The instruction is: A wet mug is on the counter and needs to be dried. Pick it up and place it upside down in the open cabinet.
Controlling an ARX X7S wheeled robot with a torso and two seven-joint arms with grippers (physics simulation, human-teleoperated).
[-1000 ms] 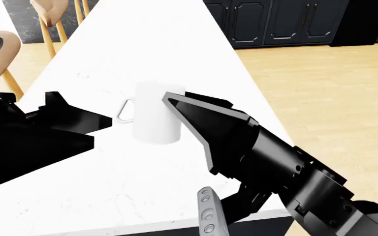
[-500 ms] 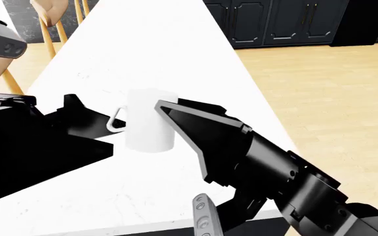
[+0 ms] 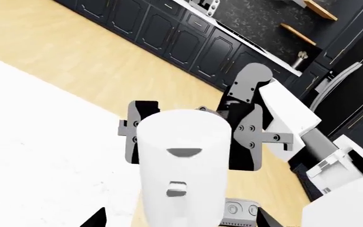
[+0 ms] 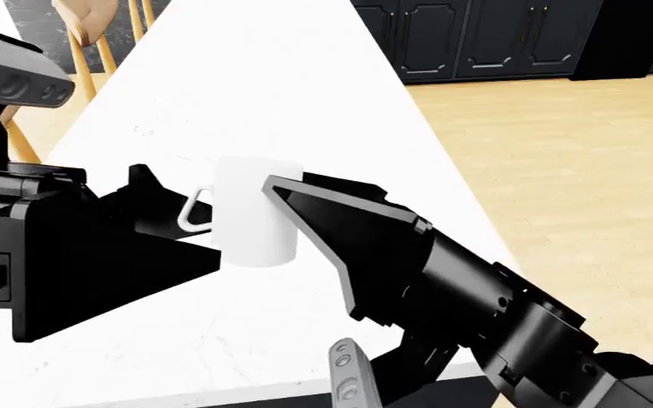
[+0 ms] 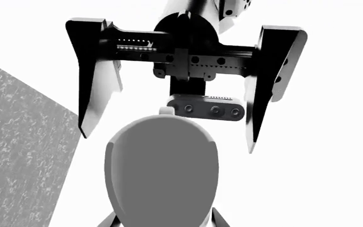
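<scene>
The white mug (image 4: 255, 214) stands upright just over the white counter (image 4: 247, 85), with its loop handle (image 4: 194, 212) pointing at my left arm. My right gripper (image 4: 281, 197) is shut on the mug, one finger on each side of its body (image 3: 181, 156). In the right wrist view the mug (image 5: 162, 170) fills the space between the jaws of the right gripper (image 5: 162, 220). My left gripper (image 4: 179, 217) is open, its fingers spread wide on either side of the handle end without touching. In its own view the left gripper (image 3: 180, 221) shows only its fingertips. The cabinet is in view.
The counter's right edge (image 4: 451, 170) runs diagonally, with wood floor (image 4: 576, 170) beyond it. Dark panelled-door cabinets (image 4: 474, 34) line the far wall. Wooden chairs (image 4: 88, 25) stand at the counter's far left.
My right gripper has carried the mug a little to the left. My left arm has come in from the left, and its open fingers now flank the handle.
</scene>
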